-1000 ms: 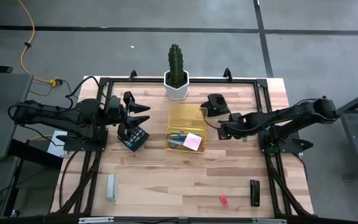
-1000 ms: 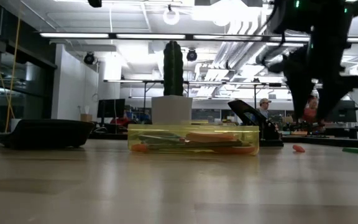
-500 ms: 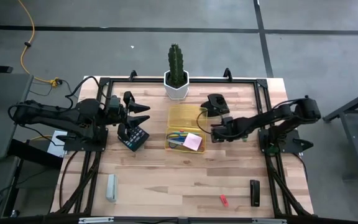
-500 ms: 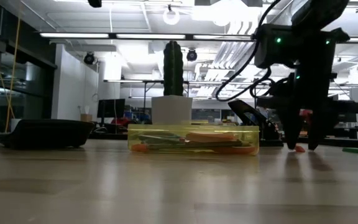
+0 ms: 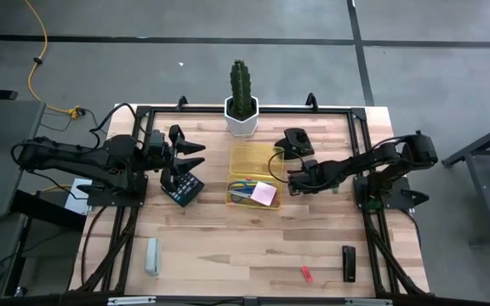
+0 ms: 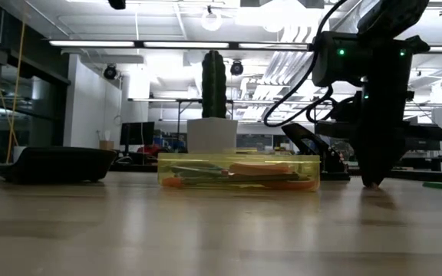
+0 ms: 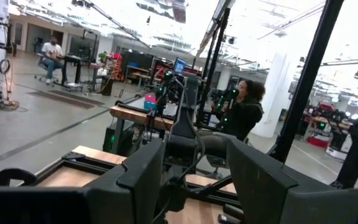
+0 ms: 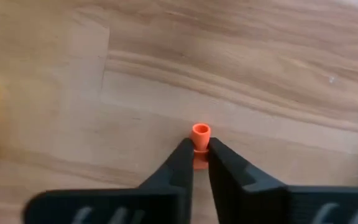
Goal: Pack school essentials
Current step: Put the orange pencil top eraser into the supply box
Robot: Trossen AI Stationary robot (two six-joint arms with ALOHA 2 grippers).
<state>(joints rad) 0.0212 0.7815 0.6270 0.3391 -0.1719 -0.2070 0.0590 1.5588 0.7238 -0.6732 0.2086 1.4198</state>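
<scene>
Presently, the right pincer (image 5: 293,180) is down at the bench (image 5: 228,246) surface just beside the right wall of the yellow tray (image 5: 255,158), its fingers (image 8: 179,163) narrowed around a small orange piece (image 8: 199,132) that lies on the bare wood. In the low view this pincer (image 6: 372,181) reaches the bench top close to the tray's end, with little clearance between them. The tray holds the blue-handled scissors (image 5: 243,184) and the pink sticky-note pad (image 5: 264,194). The left pincer (image 5: 196,155) hangs partly open above the dark calculator (image 5: 183,186), well apart from the tray's left wall. Open wood lies across the near half of the bench (only a grey eraser (image 5: 152,257), a small red piece (image 5: 306,274) and a black item (image 5: 348,263) sit there, each well apart). The cactus (image 5: 242,88) in its white pot stands at the far edge, just behind the tray, and a black device (image 5: 296,141) sits near the tray's far right corner, beside the right arm. A small green piece (image 5: 334,188) lies under the right arm.
</scene>
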